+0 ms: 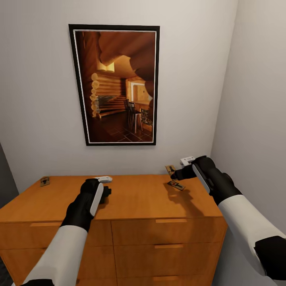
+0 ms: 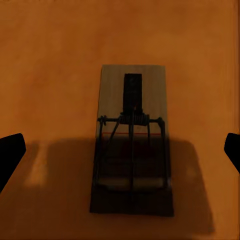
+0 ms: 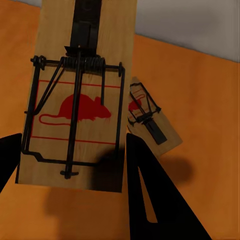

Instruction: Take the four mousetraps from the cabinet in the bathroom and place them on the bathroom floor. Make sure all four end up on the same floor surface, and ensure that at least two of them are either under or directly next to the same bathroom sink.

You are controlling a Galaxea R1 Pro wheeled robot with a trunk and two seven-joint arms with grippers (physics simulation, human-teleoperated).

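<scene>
the right gripper [image 3: 70, 150] pinches a light, stiff trap [image 3: 82, 95] by its wood edges above the cabinet [image 1: 135, 198], another trap [image 3: 150, 120] just below-beyond it, while the left gripper [image 2: 120, 150] hangs spread over a third trap [image 2: 132, 145].

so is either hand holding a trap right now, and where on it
The right hand holds a mousetrap by one end, lifted off the cabinet. The left hand hangs open over another mousetrap, gripping nothing.
</scene>
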